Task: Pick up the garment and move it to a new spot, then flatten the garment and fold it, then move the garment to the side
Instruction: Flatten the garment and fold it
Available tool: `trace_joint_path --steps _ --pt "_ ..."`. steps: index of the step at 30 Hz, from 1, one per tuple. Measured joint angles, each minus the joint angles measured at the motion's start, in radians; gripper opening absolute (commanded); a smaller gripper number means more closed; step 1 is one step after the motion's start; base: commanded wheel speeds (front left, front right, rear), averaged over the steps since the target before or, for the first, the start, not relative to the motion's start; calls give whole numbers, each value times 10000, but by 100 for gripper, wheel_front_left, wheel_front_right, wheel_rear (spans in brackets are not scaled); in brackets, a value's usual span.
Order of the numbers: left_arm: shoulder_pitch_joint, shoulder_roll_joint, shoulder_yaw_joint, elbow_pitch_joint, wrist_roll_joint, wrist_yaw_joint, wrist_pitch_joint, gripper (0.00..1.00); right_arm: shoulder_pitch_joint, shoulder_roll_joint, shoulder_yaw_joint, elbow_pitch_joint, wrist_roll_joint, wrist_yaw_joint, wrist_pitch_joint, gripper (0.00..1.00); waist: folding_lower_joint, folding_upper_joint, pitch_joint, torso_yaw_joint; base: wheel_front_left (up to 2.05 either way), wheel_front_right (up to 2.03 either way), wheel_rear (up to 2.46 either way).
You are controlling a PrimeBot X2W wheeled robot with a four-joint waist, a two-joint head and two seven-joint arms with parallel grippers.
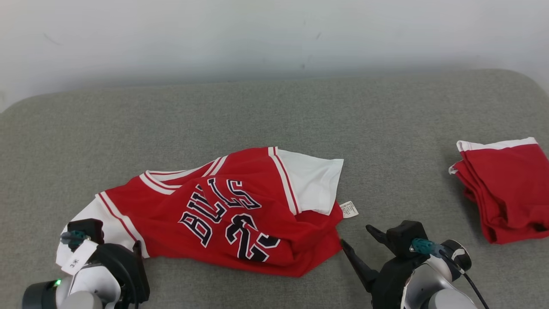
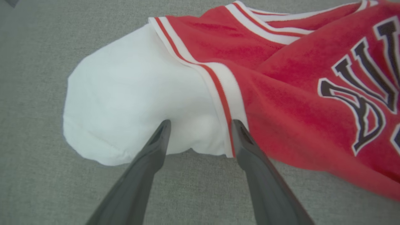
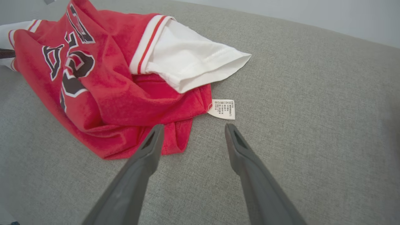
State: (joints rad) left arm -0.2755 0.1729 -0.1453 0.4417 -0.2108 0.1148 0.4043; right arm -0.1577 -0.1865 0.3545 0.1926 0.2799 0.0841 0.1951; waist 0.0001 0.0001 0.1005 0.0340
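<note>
**Both grippers spread at the jersey's near edge**

Nearest us, our left gripper (image 2: 200,125) has its jaws spread wide with nothing between them. Its tips sit at the near edge of a white sleeve (image 2: 131,93), one tip beside the red-striped trim; we cannot tell whether they touch the cloth. Our right gripper (image 3: 193,126) is likewise released and empty, just off the crumpled red hem corner and near the care label (image 3: 222,109).

Between them the red basketball jersey (image 1: 240,206) lies rumpled on the grey padded surface (image 1: 274,116), near its front edge. Its black, white-edged lettering and number face up, and a second white sleeve (image 1: 313,180) lies further back.

We judge it light, soft and limp, likely to drape and bunch. The best places to pinch look like the sleeve seam and the hem corner, where the layers are thickest.

Far right, well apart, sits a folded red garment (image 1: 506,189).
</note>
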Motion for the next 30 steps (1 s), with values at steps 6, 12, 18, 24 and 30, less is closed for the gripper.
trace_joint_path --steps 6,12,18,24,30 --pt "-181 -115 153 46 42 23 -92 100 -218 33 178 378 0 56 263 100 0 0 256 290 0 0 0" --pt "-263 -65 640 38 96 86 -280 100 -402 109 311 667 2 130 349 100 -1 0 463 628 0 0 0" --pt "-259 -56 1032 207 61 92 -330 100 -504 228 570 947 2 215 443 100 -1 0 598 738 0 0 0" --pt "-260 -165 1097 316 44 92 -372 100 -615 286 727 1047 2 219 516 100 -1 0 772 712 0 0 0" --pt "-290 -385 1089 468 50 94 -464 100 -998 272 823 1237 -12 261 500 100 -1 0 959 677 0 0 0"
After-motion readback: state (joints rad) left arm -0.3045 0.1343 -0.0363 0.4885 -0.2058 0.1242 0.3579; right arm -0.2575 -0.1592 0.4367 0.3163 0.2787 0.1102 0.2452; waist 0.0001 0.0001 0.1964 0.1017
